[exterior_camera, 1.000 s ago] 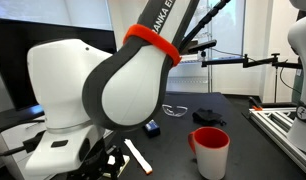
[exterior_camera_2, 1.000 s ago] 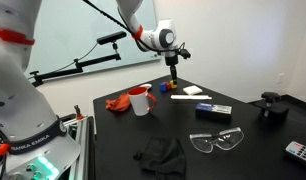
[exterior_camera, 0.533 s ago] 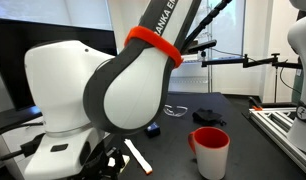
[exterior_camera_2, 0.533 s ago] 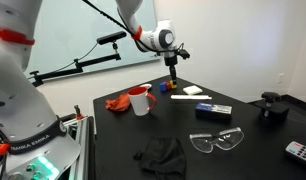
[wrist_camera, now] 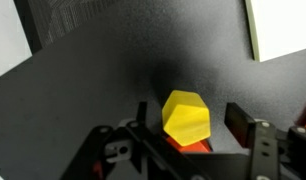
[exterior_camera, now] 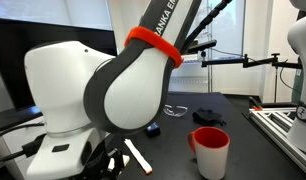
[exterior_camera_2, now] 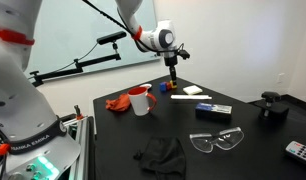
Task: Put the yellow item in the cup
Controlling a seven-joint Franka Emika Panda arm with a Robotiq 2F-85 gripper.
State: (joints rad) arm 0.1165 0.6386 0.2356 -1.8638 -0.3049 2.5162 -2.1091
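Note:
In the wrist view the yellow item (wrist_camera: pixel 186 116), a small bright yellow faceted block, sits on the black table between my two fingers, with a small orange-red piece (wrist_camera: pixel 196 146) just under it. My gripper (wrist_camera: pixel 189 122) is open, with a gap to the block on each side. In an exterior view the gripper (exterior_camera_2: pixel 173 78) hangs low over small items at the far side of the table. The red cup (exterior_camera_2: pixel 141 100) stands a short way from it. In an exterior view the cup (exterior_camera: pixel 210 150) stands upright with its red inside showing.
An orange-red cloth (exterior_camera_2: pixel 118 102) lies beside the cup. A cream stick (exterior_camera_2: pixel 183 97), a pale yellow pad (exterior_camera_2: pixel 196 90), a dark blue box (exterior_camera_2: pixel 213 110), safety glasses (exterior_camera_2: pixel 218 142) and a black cloth (exterior_camera_2: pixel 161 152) lie on the table. The arm's base (exterior_camera: pixel 103 95) blocks much of one exterior view.

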